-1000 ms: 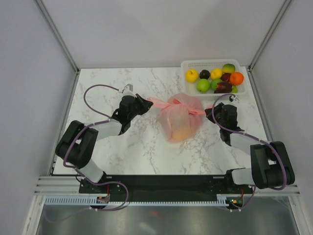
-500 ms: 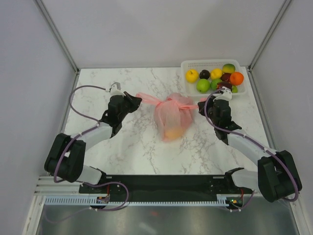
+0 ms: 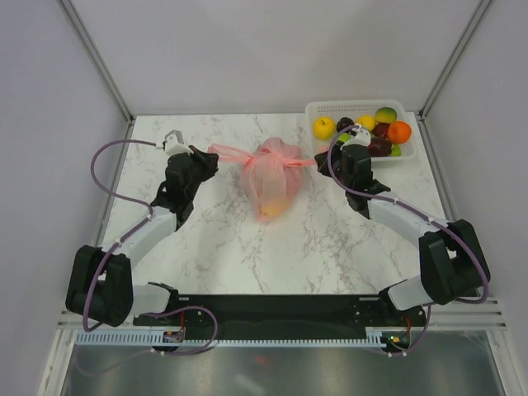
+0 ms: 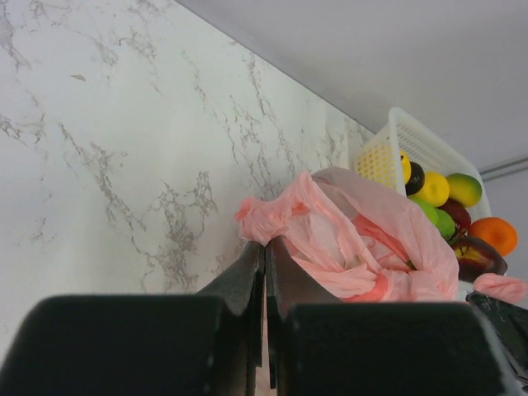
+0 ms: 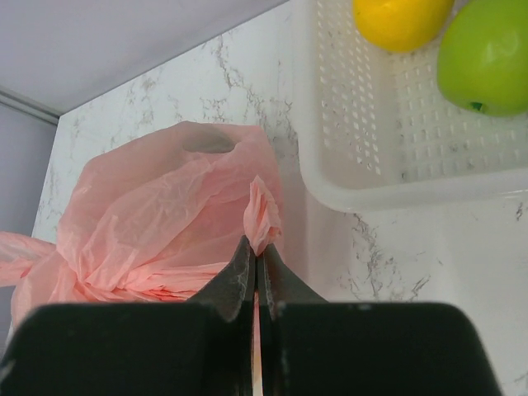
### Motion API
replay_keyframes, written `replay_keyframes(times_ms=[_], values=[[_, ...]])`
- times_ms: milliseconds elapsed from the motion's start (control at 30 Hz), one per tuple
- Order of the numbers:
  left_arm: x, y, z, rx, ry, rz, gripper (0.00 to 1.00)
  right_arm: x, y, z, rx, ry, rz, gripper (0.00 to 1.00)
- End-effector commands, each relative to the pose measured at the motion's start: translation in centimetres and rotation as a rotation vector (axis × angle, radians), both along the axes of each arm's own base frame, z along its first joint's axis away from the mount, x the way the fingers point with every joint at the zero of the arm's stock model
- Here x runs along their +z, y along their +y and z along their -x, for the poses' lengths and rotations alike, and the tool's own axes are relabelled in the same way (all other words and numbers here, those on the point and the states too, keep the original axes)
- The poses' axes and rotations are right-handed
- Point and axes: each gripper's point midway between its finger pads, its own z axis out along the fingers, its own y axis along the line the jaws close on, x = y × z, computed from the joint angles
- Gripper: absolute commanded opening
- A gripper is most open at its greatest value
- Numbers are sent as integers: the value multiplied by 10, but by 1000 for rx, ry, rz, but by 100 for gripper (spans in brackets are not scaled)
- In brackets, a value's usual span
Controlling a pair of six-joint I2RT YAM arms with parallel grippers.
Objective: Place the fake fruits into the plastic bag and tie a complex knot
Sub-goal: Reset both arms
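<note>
Both arms reached farther back; bag [image 3: 269, 183] lifted and carried back-left over counter [image 3: 330, 239]. Your left gripper [image 3: 208, 157] clamps 1 bag tail [image 4: 257, 221], right gripper [image 3: 322, 157] clamps other. Knot [image 3: 285, 159] sits atop bag, between grippers. Step: cinching. Next, you release both tails.

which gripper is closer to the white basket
Right. The right gripper is just beside the white basket's left edge, its jaws shut on the plastic bag; the left gripper grips the bag's opposite side, farther away.
</note>
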Motion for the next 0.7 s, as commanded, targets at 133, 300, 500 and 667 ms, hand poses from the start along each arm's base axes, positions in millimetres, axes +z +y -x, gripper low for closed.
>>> replay_keyframes(times_ms=[133, 300, 500, 667], values=[[-25, 76, -19, 187, 53, 53, 2, -38, -36, -15, -191, 51, 25, 0], [-67, 73, -20, 178, 113, 106, 2, -93, -30, -8, -170, 128, 12, 0], [-35, 87, -17, 216, 35, 27, 2, -73, -22, -19, -140, 85, 34, 0], [-20, 90, -13, 198, 6, -55, 5, -54, -14, -25, -86, 56, 64, 21]])
